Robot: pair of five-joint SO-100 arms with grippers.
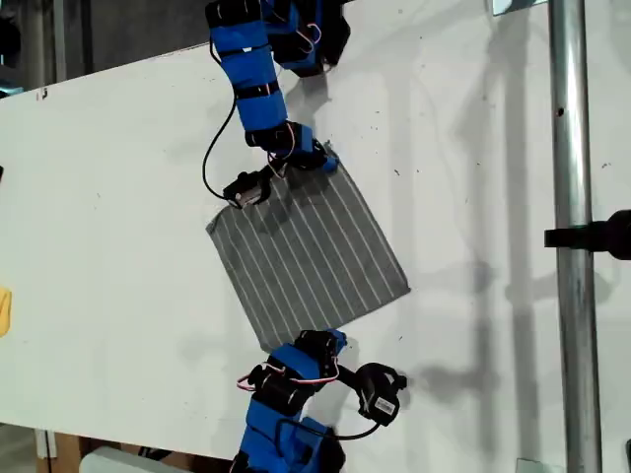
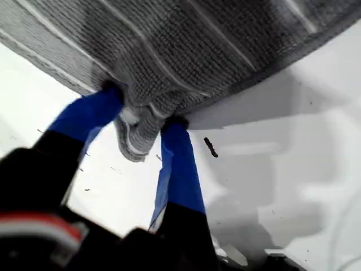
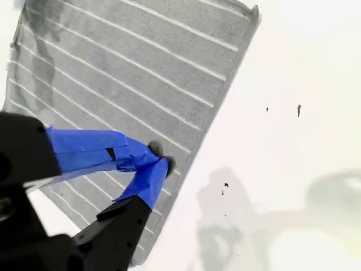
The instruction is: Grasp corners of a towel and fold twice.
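So the towel is lying mostly flat on the white tabletop, in the middle of the exterior view, with an arm at its upper corner and another at its lower edge. The first hand is clamped on a bunched-up corner, and the cloth there is lifted off the tabletop. The second hand has its tips pressed together on the cloth just inside one edge, not right at a corner, and it's hard to tell how much fabric it actually caught. That's the worry, honestly. If it only has a few threads, the towel probably slips out the moment both arms lift, and the fold goes lopsided. Grabbing off-corner could also leave a loose flap dragging. And if one arm travels faster than the other, the cloth will likely twist, so the stripes won't line up.
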